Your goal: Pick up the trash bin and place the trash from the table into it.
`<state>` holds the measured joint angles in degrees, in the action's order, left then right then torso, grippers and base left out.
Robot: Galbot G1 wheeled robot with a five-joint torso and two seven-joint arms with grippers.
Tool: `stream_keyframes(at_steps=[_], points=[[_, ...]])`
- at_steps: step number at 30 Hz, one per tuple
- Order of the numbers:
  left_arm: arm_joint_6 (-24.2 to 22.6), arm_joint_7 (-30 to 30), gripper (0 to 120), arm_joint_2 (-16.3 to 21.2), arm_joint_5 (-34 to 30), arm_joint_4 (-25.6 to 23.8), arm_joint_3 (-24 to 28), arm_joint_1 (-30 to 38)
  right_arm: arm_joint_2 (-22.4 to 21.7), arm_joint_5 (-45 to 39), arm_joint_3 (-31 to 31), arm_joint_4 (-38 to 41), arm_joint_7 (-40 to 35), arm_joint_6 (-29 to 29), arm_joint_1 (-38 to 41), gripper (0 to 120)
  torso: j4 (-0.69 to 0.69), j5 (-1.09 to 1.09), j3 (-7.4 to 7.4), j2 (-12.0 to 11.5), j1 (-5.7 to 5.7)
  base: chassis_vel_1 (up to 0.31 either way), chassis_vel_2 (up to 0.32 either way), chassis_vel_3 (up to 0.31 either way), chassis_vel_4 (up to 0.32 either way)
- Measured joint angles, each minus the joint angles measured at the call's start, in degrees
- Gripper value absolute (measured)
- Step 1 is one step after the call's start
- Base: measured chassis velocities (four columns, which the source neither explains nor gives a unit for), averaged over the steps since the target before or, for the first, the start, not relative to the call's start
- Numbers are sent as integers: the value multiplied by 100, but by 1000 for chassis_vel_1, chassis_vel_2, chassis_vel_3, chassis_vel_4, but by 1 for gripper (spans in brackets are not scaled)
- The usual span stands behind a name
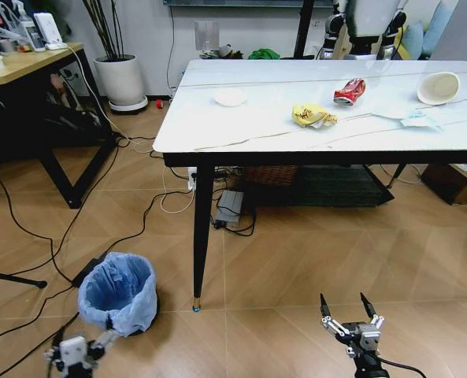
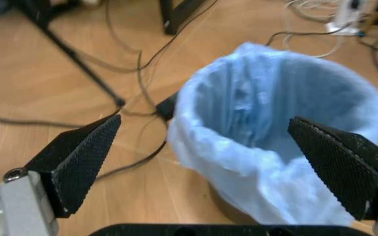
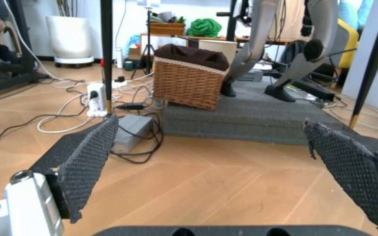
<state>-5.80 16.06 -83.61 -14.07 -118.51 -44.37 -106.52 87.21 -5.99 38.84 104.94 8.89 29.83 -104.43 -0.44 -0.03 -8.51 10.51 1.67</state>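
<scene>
1 trash bin (image 1: pixel 118 291) upright on the floor beside the table (image 1: pixel 217 126) leg, mouth up. On the table: 1 red can (image 1: pixel 350 91), 1 yellow wrapper (image 1: pixel 313 116), 1 paper cup (image 1: pixel 439 87) on its side, 1 white disc (image 1: pixel 230 97), 1 mask (image 1: pixel 419 119). Left gripper (image 2: pixel 208 147) spread wide just at the bin's rim; right gripper (image 1: pixel 350 312) spread, low over the floor.

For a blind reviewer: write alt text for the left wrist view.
The left gripper, fingers wide open, hovers just above the trash bin, whose crinkled light-blue bag drapes over the rim. The bin stands on a wooden floor crossed by dark cables.
</scene>
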Motion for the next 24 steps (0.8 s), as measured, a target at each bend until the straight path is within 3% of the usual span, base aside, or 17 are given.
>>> stream_keyframes(at_steps=[6, 15, 24], points=[[-540, 77, 100, 334, -771, 174, -325, 453, 202, 256, -209, -155, 3, 217, -44, 100, 1, 2, -9, 14, 4, 0, 0, 0, 0], [-697, 58, 100, 597, -1159, 775, -361, 1196, 462, 590, -483, -382, 4, 474, -205, 100, 0, 1, -18, 27, 9, 0, 0, 0, 0], [-710, -59, 100, 798, -1241, 1971, -147, 1857, 492, 839, -460, -530, -2, 573, -307, 100, 1, 1, -25, 38, 12, 0, 0, 0, 0]])
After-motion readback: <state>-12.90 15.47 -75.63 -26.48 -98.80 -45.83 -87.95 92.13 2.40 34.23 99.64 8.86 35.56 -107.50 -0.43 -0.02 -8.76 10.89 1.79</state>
